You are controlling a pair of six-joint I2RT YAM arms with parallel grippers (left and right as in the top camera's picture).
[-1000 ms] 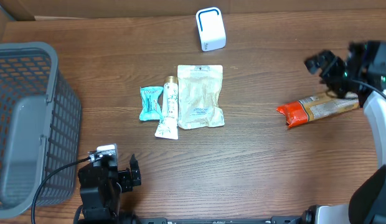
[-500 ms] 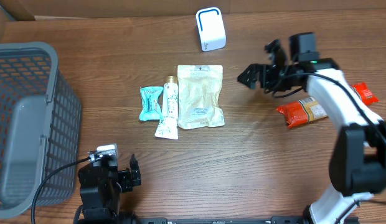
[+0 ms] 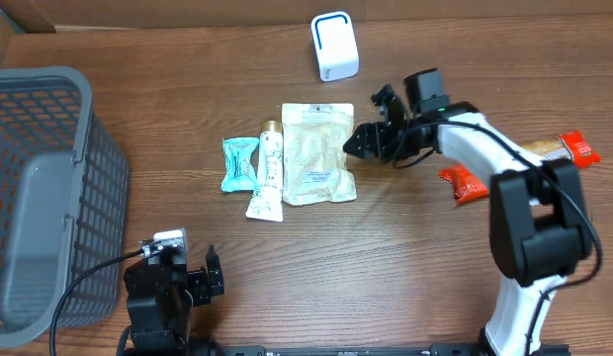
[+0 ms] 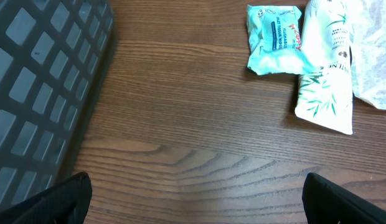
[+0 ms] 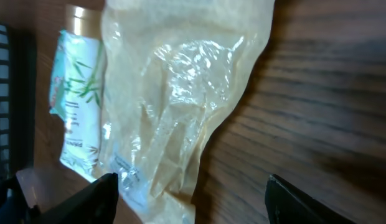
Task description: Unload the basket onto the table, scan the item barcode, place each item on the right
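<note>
Shows the right gripper [image 3: 369, 138] brought across within the last second from the far right of the table to the right edge of the pale pouch [image 3: 318, 153]. Leaves the orange snack bar [image 3: 463, 185] behind the arm, well apart from the jaws. In the wrist view, puts the jaws apart on either side of the pouch's crinkled edge, with nothing clamped (seems poised just above it; contact cannot be told). Points to the pouch as the item picked for scanning. Probably marks the reach before a pickup, with the lift and the showing to the white box [image 3: 334, 45] at the back of the table (likely the scanner) not yet begun. Keeps the left gripper [image 4: 193, 208] parked at the near edge as before, jaws wide apart and empty. Places the pouch in the middle of the table, against a tube [image 3: 269, 170] on its left, with a teal packet [image 3: 239, 163] just beside that.

Offers a brown wood-grain table [image 3: 415, 277], matte and flat. Sets a grey mesh basket [image 3: 84, 129] at the left edge and brown cardboard [image 3: 138, 12] along the back. Shows nothing more of the room.
</note>
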